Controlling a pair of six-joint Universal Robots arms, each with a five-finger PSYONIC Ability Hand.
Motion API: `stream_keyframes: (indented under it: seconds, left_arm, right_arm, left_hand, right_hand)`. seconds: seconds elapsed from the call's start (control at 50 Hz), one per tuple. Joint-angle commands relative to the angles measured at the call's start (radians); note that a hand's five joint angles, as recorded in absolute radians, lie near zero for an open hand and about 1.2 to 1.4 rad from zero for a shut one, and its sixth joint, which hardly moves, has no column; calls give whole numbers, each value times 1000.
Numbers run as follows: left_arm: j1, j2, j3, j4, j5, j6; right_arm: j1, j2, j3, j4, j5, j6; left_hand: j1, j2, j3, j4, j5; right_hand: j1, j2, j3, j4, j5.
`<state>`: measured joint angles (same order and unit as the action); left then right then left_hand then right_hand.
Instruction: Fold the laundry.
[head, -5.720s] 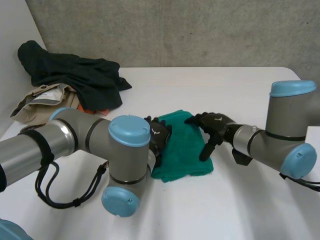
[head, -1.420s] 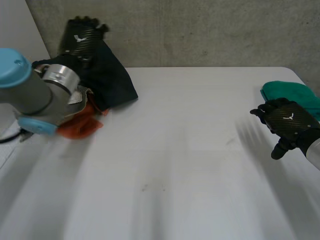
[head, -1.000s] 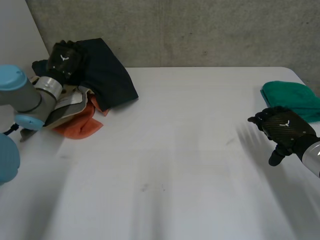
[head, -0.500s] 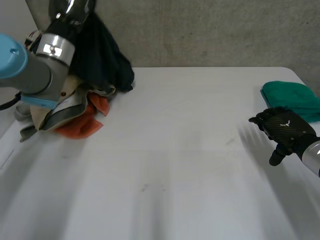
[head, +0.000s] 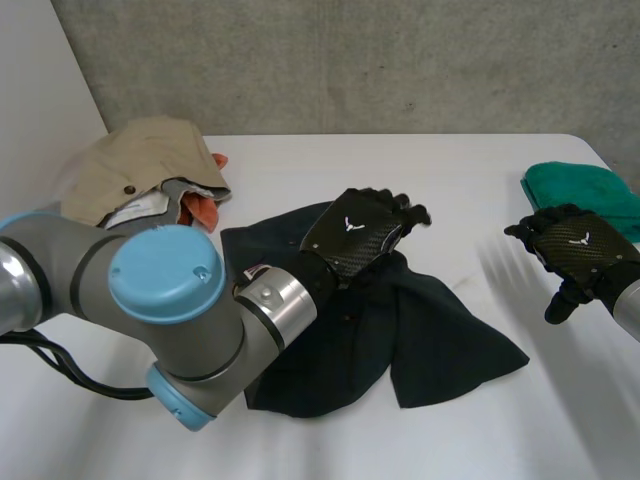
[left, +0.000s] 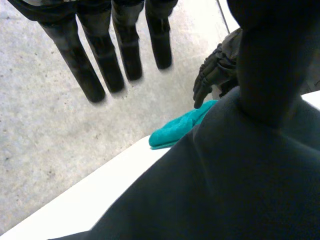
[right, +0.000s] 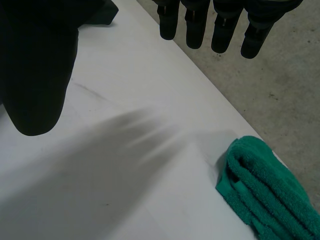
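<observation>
A dark garment (head: 420, 340) lies spread and rumpled on the middle of the white table (head: 460, 165). My left hand (head: 355, 238) hovers over its far part with fingers straight and apart. In the left wrist view the fingers (left: 122, 50) reach out past the dark garment (left: 225, 190), and the thumb sits just over the cloth without gripping it. My right hand (head: 580, 250) hangs open over the table's right side, beside a folded green towel (head: 585, 190). The right wrist view shows its straight fingers (right: 227, 25) above bare table, with the green towel (right: 265, 200) under the palm side.
A beige garment (head: 140, 165) with an orange cloth (head: 205, 212) under it is piled at the back left. A grey wall runs behind the table. The left wrist view also shows the green towel (left: 180, 127) and my right hand (left: 215, 75) beyond the garment.
My left arm swung from the back-left pile to the table's middle, bringing the dark garment, which now lies spread there. The beige garment is uncovered. The right hand moved to the right and up.
</observation>
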<state>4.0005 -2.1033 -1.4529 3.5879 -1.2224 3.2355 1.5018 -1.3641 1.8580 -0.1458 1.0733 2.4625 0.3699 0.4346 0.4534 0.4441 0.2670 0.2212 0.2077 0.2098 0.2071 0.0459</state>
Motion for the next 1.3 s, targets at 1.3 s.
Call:
stream_keyframes:
  seconds: [1.3]
  left_arm:
    - [272, 315, -6, 210, -264, 577]
  right_arm:
    - [202, -73, -49, 65, 131, 113]
  left_hand:
    - [1026, 962, 943, 952, 955]
  right_hand:
    - [-47, -33, -35, -33, -46]
